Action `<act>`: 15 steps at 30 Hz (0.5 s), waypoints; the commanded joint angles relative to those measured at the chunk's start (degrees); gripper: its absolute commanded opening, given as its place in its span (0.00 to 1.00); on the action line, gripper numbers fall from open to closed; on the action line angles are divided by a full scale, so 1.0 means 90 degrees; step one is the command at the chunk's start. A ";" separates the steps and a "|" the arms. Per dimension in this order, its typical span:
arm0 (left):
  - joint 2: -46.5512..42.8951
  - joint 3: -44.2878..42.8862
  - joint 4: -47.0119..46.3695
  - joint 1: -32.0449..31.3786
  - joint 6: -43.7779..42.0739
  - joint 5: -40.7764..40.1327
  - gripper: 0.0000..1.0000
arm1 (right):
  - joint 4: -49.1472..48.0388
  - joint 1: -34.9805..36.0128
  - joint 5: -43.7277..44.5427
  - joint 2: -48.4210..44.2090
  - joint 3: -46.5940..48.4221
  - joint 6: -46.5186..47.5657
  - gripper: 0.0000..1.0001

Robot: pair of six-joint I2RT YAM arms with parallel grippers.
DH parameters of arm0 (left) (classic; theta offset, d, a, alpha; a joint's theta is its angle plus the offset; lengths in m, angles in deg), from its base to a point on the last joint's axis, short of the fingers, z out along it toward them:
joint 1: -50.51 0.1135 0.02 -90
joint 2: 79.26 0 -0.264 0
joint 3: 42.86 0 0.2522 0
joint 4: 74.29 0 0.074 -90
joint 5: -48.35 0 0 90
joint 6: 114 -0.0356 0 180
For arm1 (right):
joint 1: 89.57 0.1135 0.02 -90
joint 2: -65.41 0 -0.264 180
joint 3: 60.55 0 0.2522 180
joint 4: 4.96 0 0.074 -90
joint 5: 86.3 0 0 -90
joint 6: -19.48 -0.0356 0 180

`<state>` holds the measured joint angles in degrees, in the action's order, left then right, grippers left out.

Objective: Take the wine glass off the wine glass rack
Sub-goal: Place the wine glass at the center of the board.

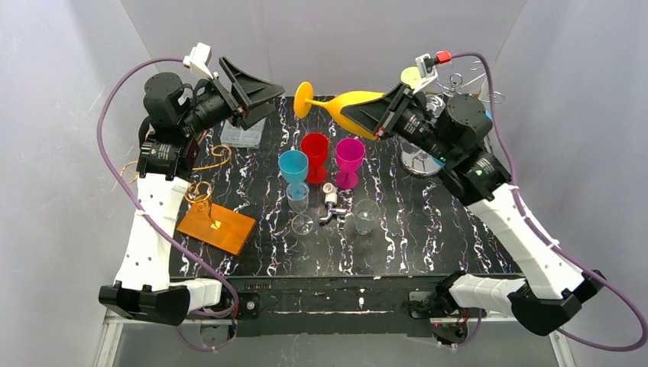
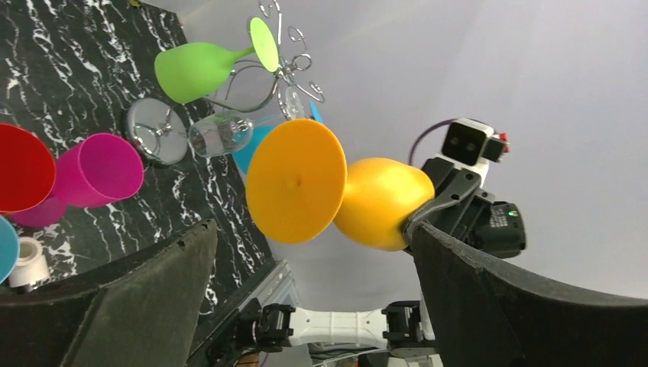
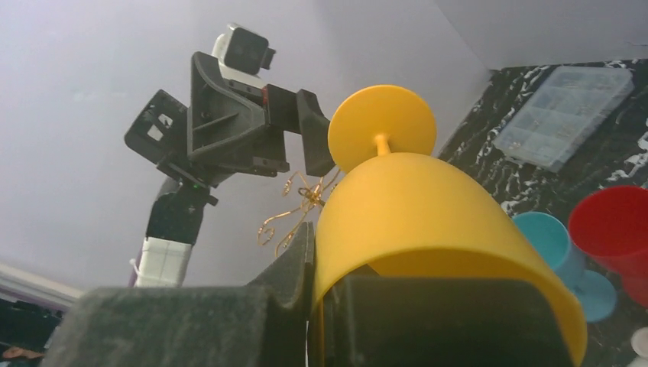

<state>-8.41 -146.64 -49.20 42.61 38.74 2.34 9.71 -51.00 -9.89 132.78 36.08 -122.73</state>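
A yellow wine glass (image 1: 348, 107) (image 2: 374, 202) (image 3: 413, 214) lies sideways in the air above the back of the table, its foot pointing left. My right gripper (image 1: 382, 115) (image 3: 336, 283) is shut on the rim of its bowl, one finger inside and one outside. My left gripper (image 1: 264, 103) (image 2: 313, 252) stands open just left of the glass's foot, apart from it. The silver wire wine glass rack (image 1: 451, 88) (image 2: 283, 69) stands at the back right. A green glass (image 2: 191, 73) and a clear glass (image 2: 221, 134) hang on it.
A red cup (image 1: 314, 149), a magenta cup (image 1: 350, 157) and a blue cup (image 1: 293, 167) stand mid-table, with small clear glasses (image 1: 367, 215) in front of them. A clear plastic box (image 1: 243, 134) lies back left. A gold wire rack on an orange base (image 1: 216, 225) stands at the left.
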 commanded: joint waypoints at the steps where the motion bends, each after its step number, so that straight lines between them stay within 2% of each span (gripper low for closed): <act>1: -0.0032 -0.0521 0.1056 -0.0197 -0.1200 -0.0330 0.98 | 0.1884 -0.0015 0.0210 -0.0355 0.0557 0.0905 0.01; 6: 0.0116 -0.1016 0.2092 -0.0708 -0.2206 -0.0953 0.98 | 0.3263 -0.0008 -0.0054 -0.0420 0.0689 0.1244 0.01; 10: 0.0142 -0.1139 0.2529 -0.1156 -0.2784 -0.1507 0.98 | 0.4491 0.0020 -0.0403 -0.0144 0.0891 0.1603 0.01; 15: 0.0247 -0.1295 0.3089 -0.1713 -0.3348 -0.2317 0.98 | 0.5720 0.0557 0.0078 0.0164 0.1118 0.2232 0.01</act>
<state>-6.77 -155.53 -27.74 30.26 15.66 -11.21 49.97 -49.60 -11.16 133.07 43.19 -108.46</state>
